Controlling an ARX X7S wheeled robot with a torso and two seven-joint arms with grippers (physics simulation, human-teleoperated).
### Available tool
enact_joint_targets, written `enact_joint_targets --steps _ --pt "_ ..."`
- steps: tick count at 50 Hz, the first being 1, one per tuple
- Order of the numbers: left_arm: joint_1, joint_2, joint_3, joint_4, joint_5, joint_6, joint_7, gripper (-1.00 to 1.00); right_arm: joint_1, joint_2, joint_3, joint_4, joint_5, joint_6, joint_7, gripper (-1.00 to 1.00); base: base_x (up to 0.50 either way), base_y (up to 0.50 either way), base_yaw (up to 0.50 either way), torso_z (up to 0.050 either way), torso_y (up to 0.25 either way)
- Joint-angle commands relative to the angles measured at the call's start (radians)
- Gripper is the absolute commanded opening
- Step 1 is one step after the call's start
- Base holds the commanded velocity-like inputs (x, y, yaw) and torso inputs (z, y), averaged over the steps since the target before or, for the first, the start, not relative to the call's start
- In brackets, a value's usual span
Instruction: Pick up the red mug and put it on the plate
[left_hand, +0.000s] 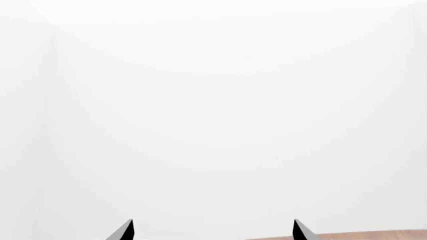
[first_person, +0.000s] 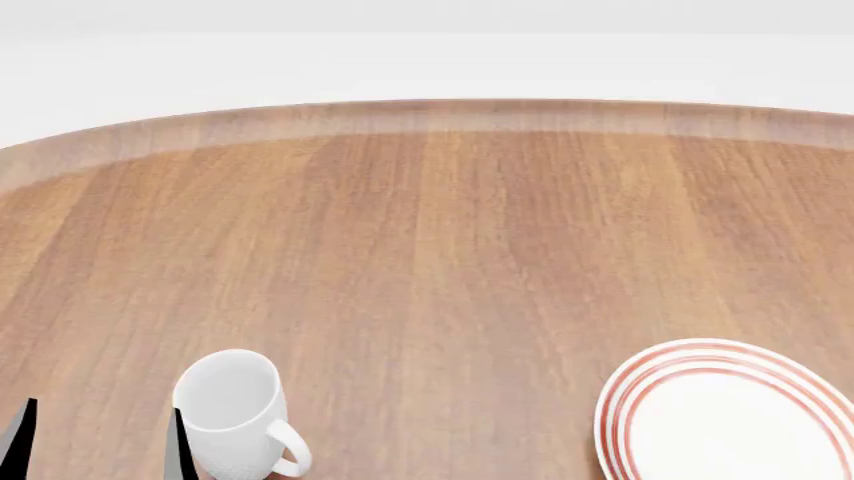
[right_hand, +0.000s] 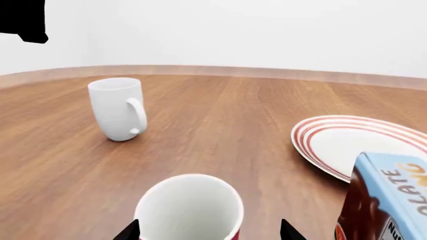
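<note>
The red mug (right_hand: 190, 210) shows only in the right wrist view: a white inside with a thin red edge, standing upright on the wooden table. My right gripper (right_hand: 210, 231) is open, with a fingertip on each side of the mug's rim and a gap at the side. The plate (right_hand: 347, 145), white with red rings, lies beyond the mug and also shows in the head view (first_person: 727, 420). My left gripper (first_person: 96, 445) is open and empty next to the white mug; in the left wrist view (left_hand: 212, 231) it faces a white wall.
A plain white mug (right_hand: 119, 107) stands upright, also in the head view (first_person: 234, 415). A blue and brown chocolate box (right_hand: 387, 200) stands close beside the red mug, in front of the plate. The round table's far edge (first_person: 427, 115) curves across. A black shape (right_hand: 23, 20) hangs in one corner.
</note>
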Motion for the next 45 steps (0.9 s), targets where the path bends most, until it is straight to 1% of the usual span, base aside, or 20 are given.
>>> enact_joint_targets --steps 1,6,25,45 --pt "-0.001 -0.002 0.004 -0.001 0.001 0.003 -0.003 1.00 -0.003 0.003 -0.008 0.012 0.000 -0.012 0.001 1.00 0.00 0.00 0.00 0.000 0.000" --pt "-0.002 -0.003 0.005 -0.002 0.002 0.004 -0.006 1.00 -0.010 0.005 -0.010 0.002 -0.003 -0.008 0.006 1.00 0.00 0.00 0.00 0.000 0.000" --pt "-0.003 -0.006 0.009 0.000 0.003 0.000 -0.013 1.00 0.047 -0.031 -0.037 0.169 0.037 -0.072 -0.028 1.00 0.00 0.00 0.00 0.000 0.000" --pt "-0.005 -0.010 0.017 -0.003 0.001 0.005 -0.015 1.00 0.075 -0.049 -0.055 0.240 0.053 -0.096 -0.045 1.00 0.00 0.00 0.00 0.000 0.000"
